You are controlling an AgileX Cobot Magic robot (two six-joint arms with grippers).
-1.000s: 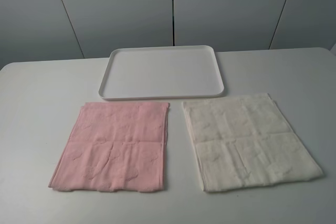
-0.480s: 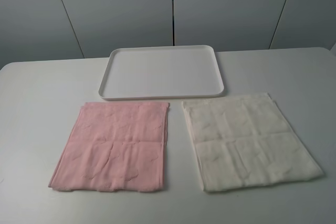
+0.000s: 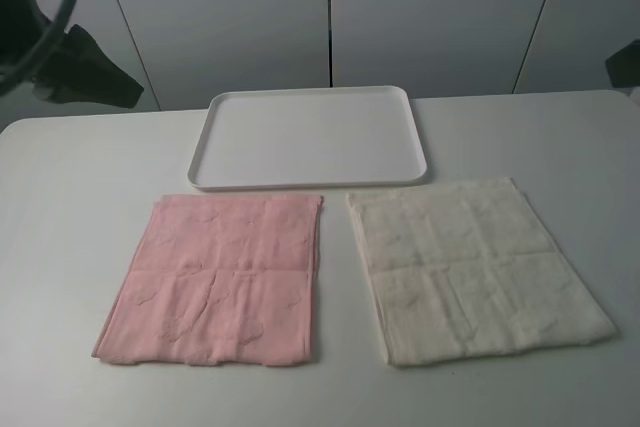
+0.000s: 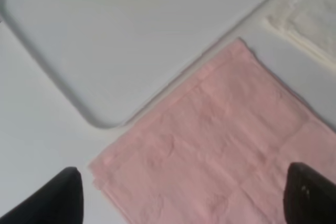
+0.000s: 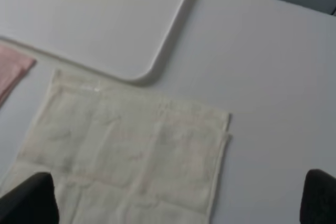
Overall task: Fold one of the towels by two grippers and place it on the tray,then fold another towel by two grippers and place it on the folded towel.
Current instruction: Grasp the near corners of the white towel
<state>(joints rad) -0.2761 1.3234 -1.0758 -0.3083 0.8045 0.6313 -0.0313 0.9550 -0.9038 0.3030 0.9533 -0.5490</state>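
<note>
Standing as wide as they go, the right fingers (image 5: 29, 200) hold nothing and touch nothing. Only their two dark tips show at the edges of the right wrist view, with the cream towel (image 5: 131, 156) lying flat below and between them. The left fingers (image 4: 58, 200) are equally wide and empty, their tips framing the pink towel (image 4: 220, 145) from above. Both pairs hang well clear of the cloth. In the high view only a dark part of the left arm (image 3: 70, 62) shows at the upper left, and a sliver of the right arm (image 3: 625, 62) at the right edge.

The cream towel, first to be folded, lies spread on the right half of the surface (image 3: 80, 247), so the right arm is the nearer one. It is roughly square and slightly skewed. Its far edge sits just beside the front rim of the tray (image 3: 300, 185) and its near edge faces the front of the surface.

The pink towel lies beside it on the left, with a strip of bare surface between them. To share the fold, the left fingers would probably have to cross over the pink towel to the cream towel's inner side. The tray holds nothing yet.
</note>
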